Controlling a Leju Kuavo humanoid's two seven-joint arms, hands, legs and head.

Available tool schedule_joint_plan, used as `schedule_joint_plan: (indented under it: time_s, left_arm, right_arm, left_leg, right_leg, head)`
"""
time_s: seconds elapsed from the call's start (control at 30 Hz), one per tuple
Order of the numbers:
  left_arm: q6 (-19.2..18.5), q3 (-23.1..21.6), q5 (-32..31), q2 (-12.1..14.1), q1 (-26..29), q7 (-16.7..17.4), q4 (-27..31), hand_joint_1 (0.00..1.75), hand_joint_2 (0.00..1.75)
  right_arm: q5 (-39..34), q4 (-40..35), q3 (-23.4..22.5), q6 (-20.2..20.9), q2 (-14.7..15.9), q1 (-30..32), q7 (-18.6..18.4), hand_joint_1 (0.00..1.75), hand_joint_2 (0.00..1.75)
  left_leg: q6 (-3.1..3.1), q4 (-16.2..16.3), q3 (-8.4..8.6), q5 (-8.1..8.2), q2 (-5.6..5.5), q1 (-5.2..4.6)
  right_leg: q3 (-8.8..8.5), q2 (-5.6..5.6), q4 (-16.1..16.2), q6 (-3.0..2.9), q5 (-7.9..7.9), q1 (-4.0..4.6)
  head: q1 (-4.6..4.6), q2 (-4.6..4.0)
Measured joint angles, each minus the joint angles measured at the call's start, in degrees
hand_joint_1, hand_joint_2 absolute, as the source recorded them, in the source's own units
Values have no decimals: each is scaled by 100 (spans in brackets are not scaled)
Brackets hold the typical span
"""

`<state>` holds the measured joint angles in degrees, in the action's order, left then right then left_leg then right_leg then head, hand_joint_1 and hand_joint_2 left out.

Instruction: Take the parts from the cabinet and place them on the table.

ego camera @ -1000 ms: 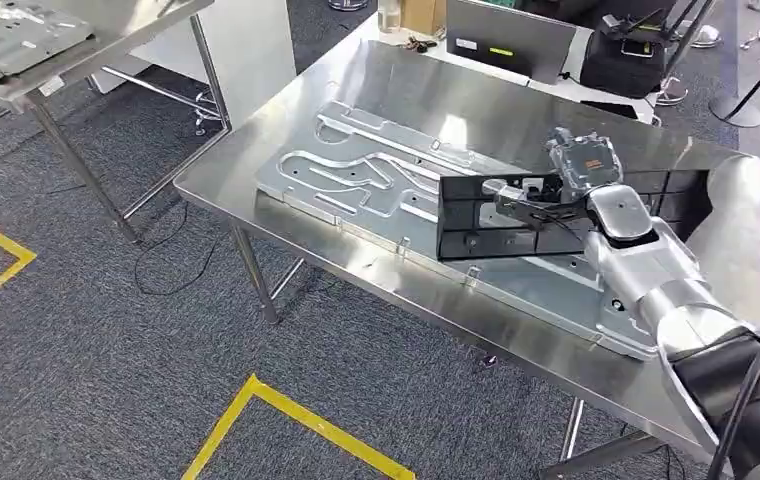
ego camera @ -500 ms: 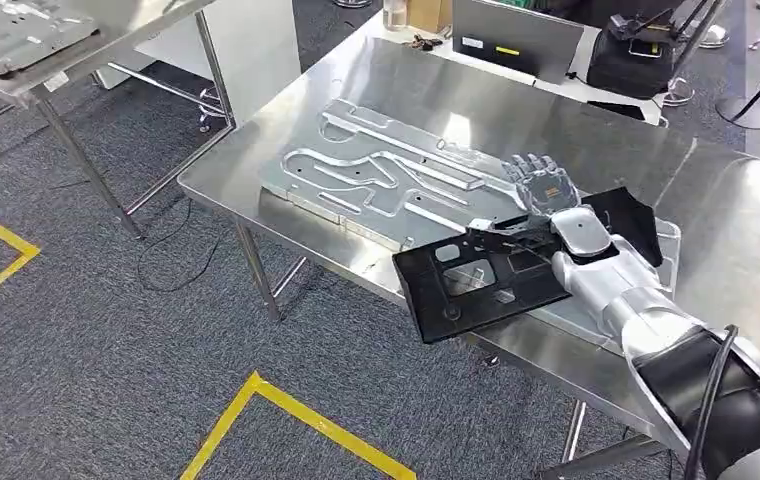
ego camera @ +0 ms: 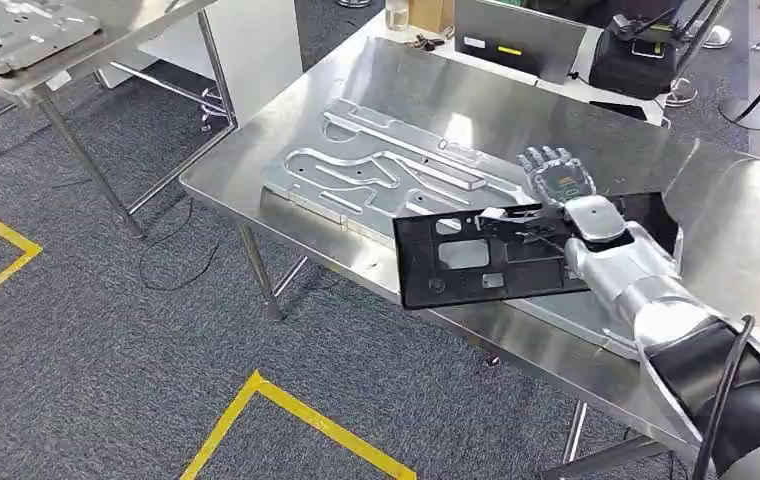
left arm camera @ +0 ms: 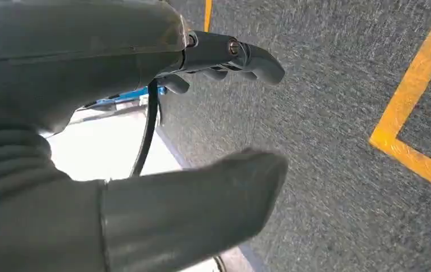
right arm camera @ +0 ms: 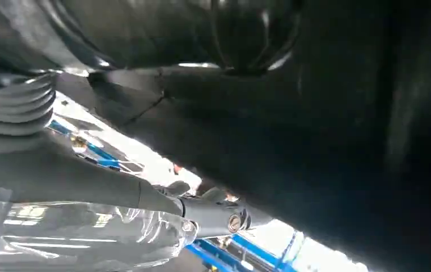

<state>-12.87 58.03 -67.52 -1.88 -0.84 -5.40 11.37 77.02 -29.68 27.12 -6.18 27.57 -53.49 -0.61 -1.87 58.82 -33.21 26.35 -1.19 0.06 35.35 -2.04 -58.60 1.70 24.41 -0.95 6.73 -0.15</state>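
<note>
A flat black plastic panel [ego camera: 476, 262] with cut-outs hangs tilted just above the steel table [ego camera: 726, 230], and its near left corner reaches past the front edge. My right hand [ego camera: 559, 188] holds it at the upper edge, thumb in front and fingers spread behind. Under it a large silver stamped plate [ego camera: 376, 175] lies flat on the table. In the right wrist view the dark panel [right arm camera: 326, 141] sits close against my right hand [right arm camera: 60, 170]. My left hand [left arm camera: 88, 68] hangs over grey carpet with its fingers apart and nothing in it.
A second steel table [ego camera: 106, 40] with another silver plate [ego camera: 16, 30] stands at the back left. Behind the main table are a grey laptop [ego camera: 516, 40] and a black bag [ego camera: 636, 60]. Yellow tape [ego camera: 296, 420] marks the carpet in front.
The black panel was tilted low over the plate, then swung forward past the table's front edge. Now it is tilted up again and slightly lower, still in my right hand.
</note>
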Motion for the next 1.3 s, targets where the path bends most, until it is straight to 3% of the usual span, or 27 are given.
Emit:
schedule_joint_plan:
  time_s: [0.07, 0.23, 0.37, 0.5, 0.53, 0.6, 0.63, 1.03, 1.23, 1.3]
  left_arm:
    - [15, 30, 37, 0, 40, -22, 0, 0, 0]
    - [28, 159, 114, 0, 80, -22, 0, 0, 0]
    - [74, 271, 135, -2, 95, -13, 0, 0, 0]
    - [120, 371, 168, -22, 97, -13, 0, 0, 0]
    - [127, 402, 168, -33, 100, -13, 0, 0, 0]
    - [105, 422, 166, -46, 101, -22, 0, 0, 0]
    - [94, 433, 157, -48, 104, -26, 0, 0, 0]
    - [66, 448, 24, -57, 83, -127, 0, 0, 0]
    - [140, 531, -4, -59, 73, -118, 0, 0, 0]
    - [151, 549, -4, -63, 59, -118, 0, 0, 0]
  right_arm:
    - [-33, -2, 0, 228, 315, -191, 289, 0, 0]
    - [-229, -61, 61, 1321, 1039, -907, 1034, 0, 0]
    - [-577, -343, 195, 1771, 1504, -1602, 942, 0, 0]
    - [-770, -555, 356, 1689, 1890, -2192, 421, 0, 0]
    - [-832, -557, 397, 1837, 2004, -2318, 430, 0, 0]
    - [-942, -520, 580, 2661, 2109, -2638, 724, 0, 0]
    - [-1058, -503, 706, 2879, 2172, -2696, 758, 0, 0]
    - [-1864, -339, 1128, 2031, 2367, -2388, 601, 0, 0]
    - [-2883, -674, 1047, 1055, 2334, -1983, 668, 0, 0]
    - [-2975, -867, 964, 977, 2290, -1862, 584, 0, 0]
  left_leg:
    - [-1, 0, -16, 0, -5, -7]
    - [-7, 0, -41, 0, 6, -39]
    - [-14, 0, -52, -5, 7, -44]
    - [-14, 0, -55, -5, 1, -42]
    - [-15, 0, -55, -4, 0, -41]
    - [-16, -1, -52, -3, 4, -41]
    - [-15, -2, -56, -1, 7, -39]
    - [-19, -1, -33, 5, 28, -38]
    - [-19, -2, -34, 5, 29, -35]
    - [-19, -2, -34, 5, 29, -35]
  right_leg:
    - [8, 4, -1, 0, 0, -10]
    - [46, -8, -9, 7, -4, -43]
    - [67, -8, -14, 8, -5, -47]
    - [67, -3, -14, 11, -2, -43]
    - [64, -3, -14, 10, -1, -42]
    - [70, -6, -14, 10, -1, -42]
    - [66, -13, -14, 10, -1, -41]
    - [54, -31, -13, 12, -3, -38]
    - [53, -33, -15, 12, -3, -36]
    - [54, -33, -15, 12, -3, -36]
  head:
    - [0, 0]
    - [0, 0]
    - [0, 0]
    - [0, 0]
    - [2, 0]
    - [0, 0]
    - [2, 0]
    - [0, 0]
    - [0, 0]
    - [0, 0]
